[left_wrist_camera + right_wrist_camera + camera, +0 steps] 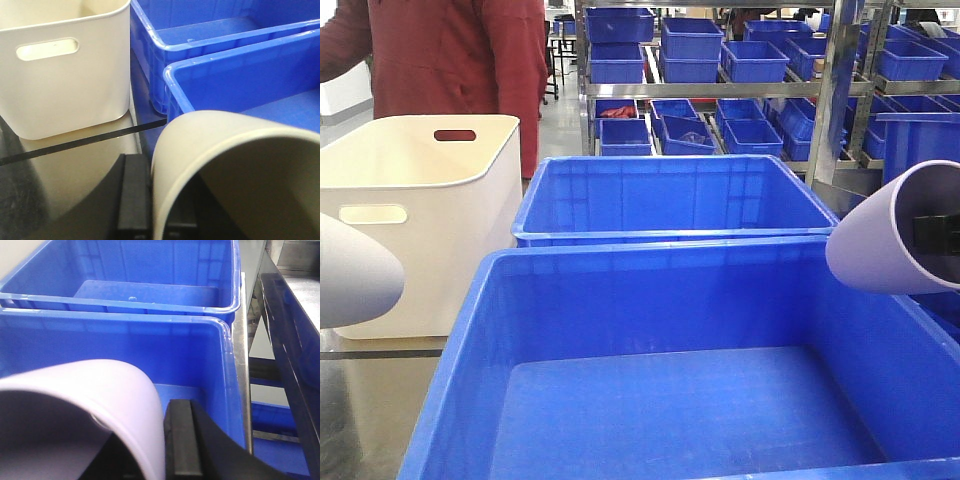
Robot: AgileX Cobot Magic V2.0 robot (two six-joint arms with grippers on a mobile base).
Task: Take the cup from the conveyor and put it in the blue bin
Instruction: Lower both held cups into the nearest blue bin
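Note:
The nearest blue bin (620, 300) fills the lower front view, its floor bare. My left gripper (159, 222) is shut on the rim of a cream-white cup (200, 145), one finger (134, 200) outside the wall and the other inside. That cup (350, 270) hangs just left of the bin's near left corner (172, 85). My right gripper (156, 460) is shut on the wall of a lavender cup (100, 385), with its outer finger (182, 440) showing. This lavender cup (895, 235) hangs over the bin's right rim. The conveyor is out of view.
A second blue crate (670, 200) stands right behind the first. A cream tub with handle slots (430, 200) sits at the left on a glossy table. A person in red (450, 60) stands behind it. Steel shelves with small blue bins (750, 60) line the back and right.

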